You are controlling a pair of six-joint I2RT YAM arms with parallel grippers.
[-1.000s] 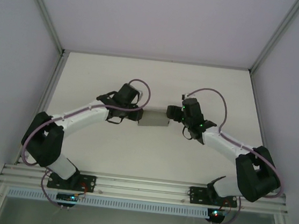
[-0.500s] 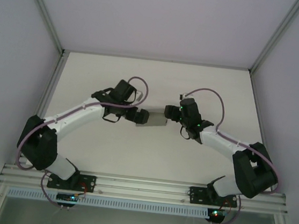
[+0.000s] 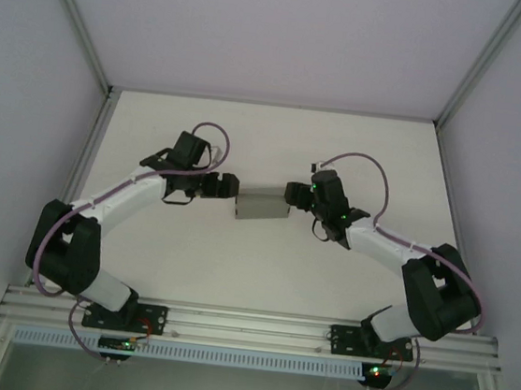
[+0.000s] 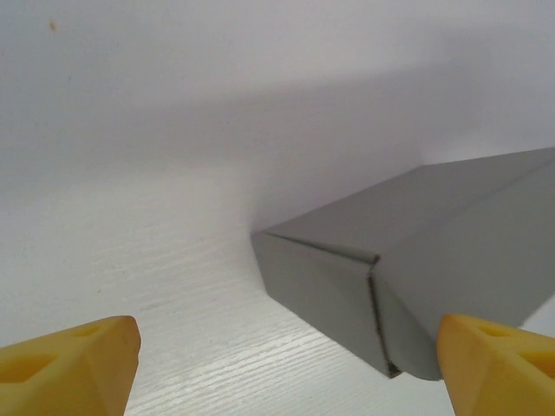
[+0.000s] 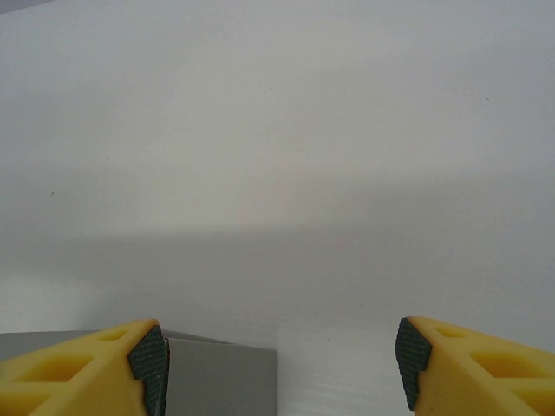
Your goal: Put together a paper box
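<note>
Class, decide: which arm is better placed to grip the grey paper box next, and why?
Probably left: the open left gripper frames one end of the paper box; the open right gripper faces mostly table, the box off beside one finger.

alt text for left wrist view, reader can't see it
A small grey paper box lies on the white table, one corner toward the camera. The left gripper is open, its yellow fingertips wide apart at the bottom corners.

A white table (image 3: pixel 252 269) sits enclosed by pale lavender walls (image 3: pixel 279 28) and aluminium frame rails (image 3: pixel 255 324).
</note>
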